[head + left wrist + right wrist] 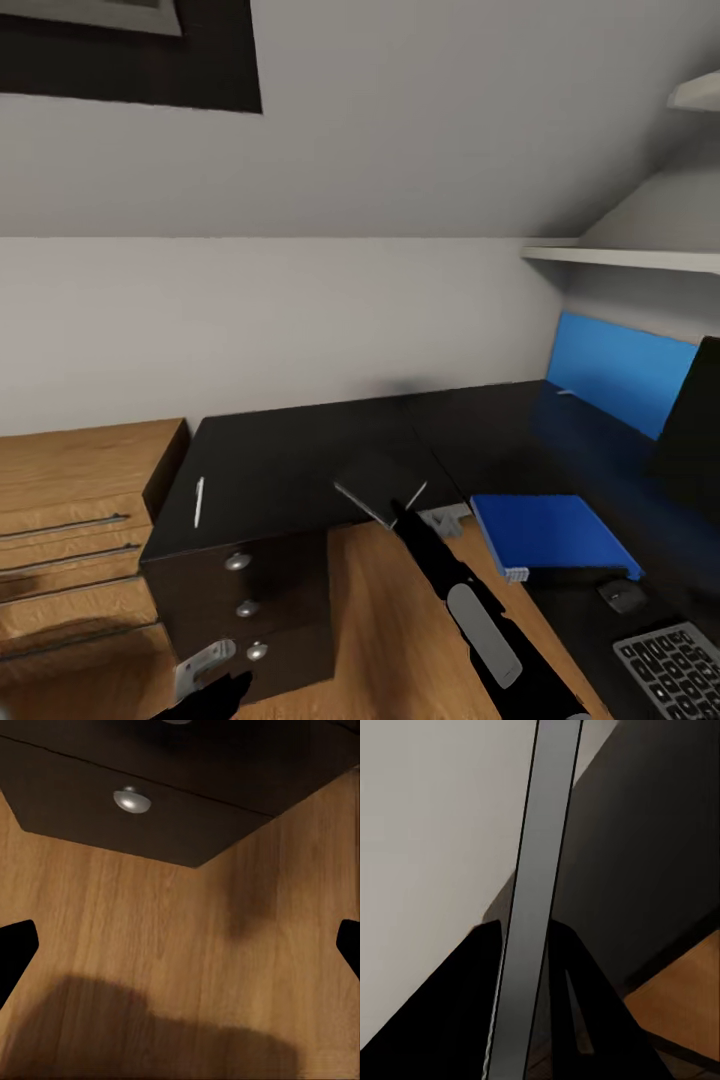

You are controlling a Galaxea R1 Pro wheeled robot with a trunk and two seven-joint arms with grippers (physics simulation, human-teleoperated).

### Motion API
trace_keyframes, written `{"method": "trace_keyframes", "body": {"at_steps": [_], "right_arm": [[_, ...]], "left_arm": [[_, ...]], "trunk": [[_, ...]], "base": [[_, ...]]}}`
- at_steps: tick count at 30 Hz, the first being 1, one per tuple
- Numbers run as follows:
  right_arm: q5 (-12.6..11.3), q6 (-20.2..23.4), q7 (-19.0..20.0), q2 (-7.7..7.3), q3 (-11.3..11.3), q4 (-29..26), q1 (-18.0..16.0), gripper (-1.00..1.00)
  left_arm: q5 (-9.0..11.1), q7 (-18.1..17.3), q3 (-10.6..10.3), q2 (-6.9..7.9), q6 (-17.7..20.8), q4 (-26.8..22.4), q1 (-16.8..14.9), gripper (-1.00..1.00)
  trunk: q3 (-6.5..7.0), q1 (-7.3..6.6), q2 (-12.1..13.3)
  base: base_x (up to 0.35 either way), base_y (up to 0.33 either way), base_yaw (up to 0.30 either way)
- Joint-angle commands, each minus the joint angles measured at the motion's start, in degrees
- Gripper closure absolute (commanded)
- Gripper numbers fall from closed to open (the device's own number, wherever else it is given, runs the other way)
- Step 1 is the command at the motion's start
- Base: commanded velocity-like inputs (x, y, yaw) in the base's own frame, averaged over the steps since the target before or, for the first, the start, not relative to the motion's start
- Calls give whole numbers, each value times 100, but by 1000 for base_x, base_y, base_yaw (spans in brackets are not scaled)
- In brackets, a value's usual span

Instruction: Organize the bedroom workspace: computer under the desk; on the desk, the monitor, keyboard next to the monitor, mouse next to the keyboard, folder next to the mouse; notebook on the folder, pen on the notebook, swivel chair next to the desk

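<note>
Holding the notebook [375, 487] edge-on, your right gripper [405, 510] is clamped on its near edge above the desk [290, 450]. Right of it lies the folder [550, 533]; the pen [198, 501] lies well left. Your left gripper [215, 690], fingers spread and empty, hangs low by the drawers [245, 600] over the wood floor [150, 945].

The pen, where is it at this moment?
In the head view, the pen lies on the left part of the desk, near its front left edge, above the drawer unit and beside the light-wood cabinet.
</note>
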Motion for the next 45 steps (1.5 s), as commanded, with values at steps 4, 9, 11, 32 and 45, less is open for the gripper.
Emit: {"method": "trace_keyframes", "body": {"at_steps": [4, 9, 11, 32, 45], "right_arm": [[-74, -195, 17, -24, -8, 5, 15, 100], [-92, -336, 6, -101, -24, -5, 58, 100], [-97, -366, -57, -111, -51, -12, 67, 100], [-230, -579, -305, -270, -580, -338, 205, 100], [-491, -563, -317, -270, -743, -320, 206, 100]], "left_arm": [[60, 20, 13, -4, 33, -7, -2, -100], [60, 20, 5, -4, 33, -7, -2, -100], [55, 20, 4, -4, 33, -7, -2, -100], [51, 29, 4, 4, 33, 1, -2, -100], [51, 29, 4, 4, 33, 2, -2, -100]], "trunk": [[0, -2, -4], [2, -2, -4], [2, -2, -4], [2, -2, -4], [2, -2, -4]], "base": [[-88, 0, -287], [-12, 0, -290], [-2, 0, -292], [0, 0, -293], [0, 0, -86]]}}
